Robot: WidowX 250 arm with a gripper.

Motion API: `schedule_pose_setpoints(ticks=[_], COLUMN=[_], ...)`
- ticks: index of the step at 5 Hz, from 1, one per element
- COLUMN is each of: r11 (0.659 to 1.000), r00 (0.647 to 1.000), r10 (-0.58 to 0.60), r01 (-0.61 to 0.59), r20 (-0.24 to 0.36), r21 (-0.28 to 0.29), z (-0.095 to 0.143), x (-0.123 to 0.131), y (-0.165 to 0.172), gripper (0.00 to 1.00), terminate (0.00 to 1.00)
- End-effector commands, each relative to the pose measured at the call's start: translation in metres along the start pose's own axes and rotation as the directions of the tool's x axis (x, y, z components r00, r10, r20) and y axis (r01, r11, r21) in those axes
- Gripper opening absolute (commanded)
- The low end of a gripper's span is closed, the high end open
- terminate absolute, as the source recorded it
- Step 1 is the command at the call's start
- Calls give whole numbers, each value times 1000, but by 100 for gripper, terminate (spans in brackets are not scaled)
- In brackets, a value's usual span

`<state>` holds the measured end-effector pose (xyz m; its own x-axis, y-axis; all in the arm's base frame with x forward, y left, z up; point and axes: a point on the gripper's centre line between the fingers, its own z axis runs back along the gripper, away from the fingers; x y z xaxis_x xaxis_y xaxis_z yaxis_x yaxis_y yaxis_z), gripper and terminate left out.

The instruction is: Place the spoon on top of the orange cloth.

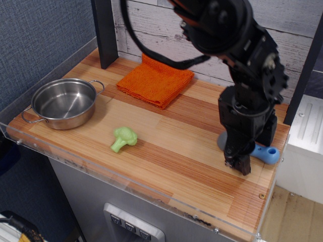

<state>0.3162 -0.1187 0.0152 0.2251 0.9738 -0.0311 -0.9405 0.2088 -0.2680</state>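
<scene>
The spoon lies on the wooden table at the right. Its dark-grey bowl [221,139] and the end of its light-blue handle [266,154] show on either side of my arm. My black gripper [237,164] is lowered to the tabletop over the spoon's middle and hides the join of bowl and handle. The fingers overlap from this side, so I cannot tell whether they are open or shut. The orange cloth [155,80] lies folded at the back centre, well to the left of the gripper, with nothing on it.
A steel pot [64,103] stands at the left end. A green broccoli toy [123,138] lies at front centre. A black post [105,33] stands left of the cloth. A clear raised lip [131,187] runs along the table's front edge.
</scene>
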Motion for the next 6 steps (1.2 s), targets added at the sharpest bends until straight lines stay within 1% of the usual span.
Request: schedule_pose_setpoints(ticks=[1, 2, 4, 5, 6], r11=[1000, 1000, 1000, 999, 995], r00=[1000, 999, 998, 997, 992], r10=[-9, -18, -11, -36, -99], r01=[9, 17, 10, 35, 99], r20=[8, 28, 54, 66, 72], r21=[-17, 6, 25, 19, -5], z=[-5, -6, 10, 23, 49], x=[-7, -10, -6, 2, 13], y=[-15, -14, -13, -14, -22], gripper=[100, 0, 0, 0, 0], terminate=[0, 0, 0, 0, 0])
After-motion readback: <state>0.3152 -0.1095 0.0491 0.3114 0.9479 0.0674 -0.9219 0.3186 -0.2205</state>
